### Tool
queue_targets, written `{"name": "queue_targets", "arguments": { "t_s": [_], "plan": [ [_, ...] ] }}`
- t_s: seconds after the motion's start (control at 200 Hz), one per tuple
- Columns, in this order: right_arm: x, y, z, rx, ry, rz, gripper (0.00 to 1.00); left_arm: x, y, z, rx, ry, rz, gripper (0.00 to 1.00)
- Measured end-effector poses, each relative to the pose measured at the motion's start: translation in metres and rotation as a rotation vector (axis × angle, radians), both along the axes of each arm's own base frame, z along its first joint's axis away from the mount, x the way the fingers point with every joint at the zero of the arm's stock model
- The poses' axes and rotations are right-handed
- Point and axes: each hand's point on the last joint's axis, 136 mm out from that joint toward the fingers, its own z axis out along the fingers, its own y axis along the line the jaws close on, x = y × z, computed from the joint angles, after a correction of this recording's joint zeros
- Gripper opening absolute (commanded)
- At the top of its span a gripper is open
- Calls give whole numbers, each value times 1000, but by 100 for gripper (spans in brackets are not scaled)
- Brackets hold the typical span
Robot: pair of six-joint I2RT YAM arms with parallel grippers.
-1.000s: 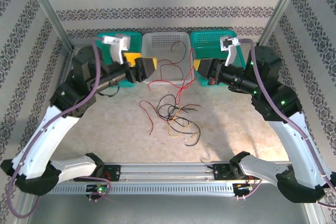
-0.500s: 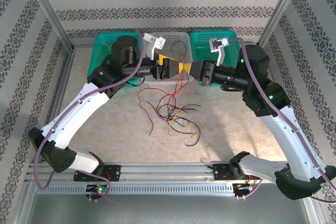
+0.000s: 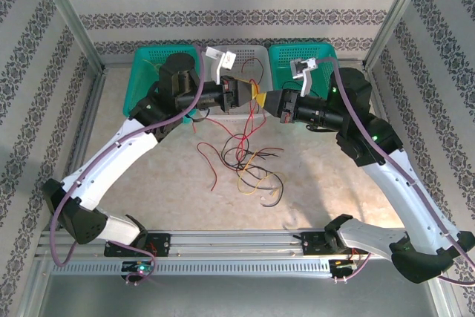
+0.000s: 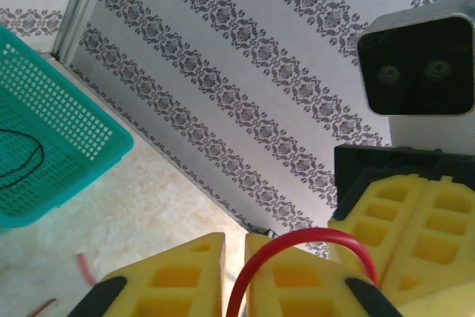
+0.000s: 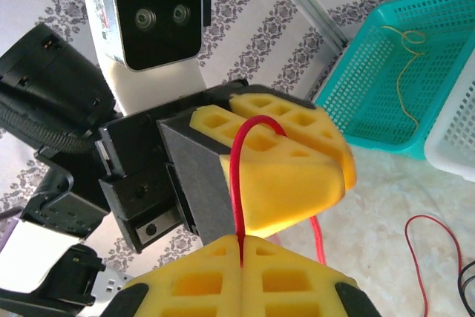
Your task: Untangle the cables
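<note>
Where the two sets of yellow fingertips meet above the far middle of the table (image 3: 163,176), one red cable (image 5: 236,183) runs through both grippers. The right gripper (image 5: 241,246) is clenched, with the cable gripped in the seam between its pads. The left gripper (image 4: 234,257) is still closing, and the red strand rises from between its fingers, as far as the left wrist view allows. A short red arch spans from one gripper to the other. Below the grippers the red cable hangs down toward the table.

The tangle (image 3: 249,162) of red, black and yellow-orange strands lies near the table's centre. The strands are crossed and looped over one another, and a looser red strand trails off to the left side. Whether the held cable is free of this knot cannot be told.

A black cable (image 4: 38,155) is seen lying alone in a teal basket (image 4: 89,131). A yellow cable (image 5: 401,79) lies in a second teal basket (image 5: 349,102), beside a white basket (image 5: 453,150).

Judgement: part of the sorting is done, since two strands are binned apart. The red one is mid-extraction, and most of the knot is left to be separated.
</note>
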Motion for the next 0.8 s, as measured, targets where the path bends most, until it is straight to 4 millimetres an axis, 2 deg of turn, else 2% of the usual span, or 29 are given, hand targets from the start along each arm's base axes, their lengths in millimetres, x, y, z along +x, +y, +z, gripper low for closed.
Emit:
{"name": "queue_targets", "arguments": {
  "t_s": [0.025, 0.085, 0.19, 0.205, 0.225, 0.335, 0.54, 0.8],
  "plan": [
    [1, -1, -1, -2, 2, -6, 19, 0, -1, -1, -4, 8, 1, 0],
    [0, -3, -4, 0, 12, -16, 43, 3, -1, -4, -8, 23, 17, 0],
    [-6, -7, -6, -3, 11, -31, 59, 12, 3, -3, -20, 37, 67, 0],
    [-7, -8, -6, -5, 8, -34, 71, 13, 4, -3, -23, 37, 72, 0],
    [-7, -10, -6, -4, 10, -39, 74, 14, 4, -2, -29, 40, 80, 0],
    [-7, -19, -12, -14, 12, -85, 76, 21, 10, 4, -61, 55, 108, 0],
    [11, -38, -46, -46, 102, -191, 76, 27, 15, 16, -118, 64, 126, 0],
    [31, -26, -85, -62, 241, -194, 69, 26, 15, 24, -166, 64, 108, 0]
  ]
}}
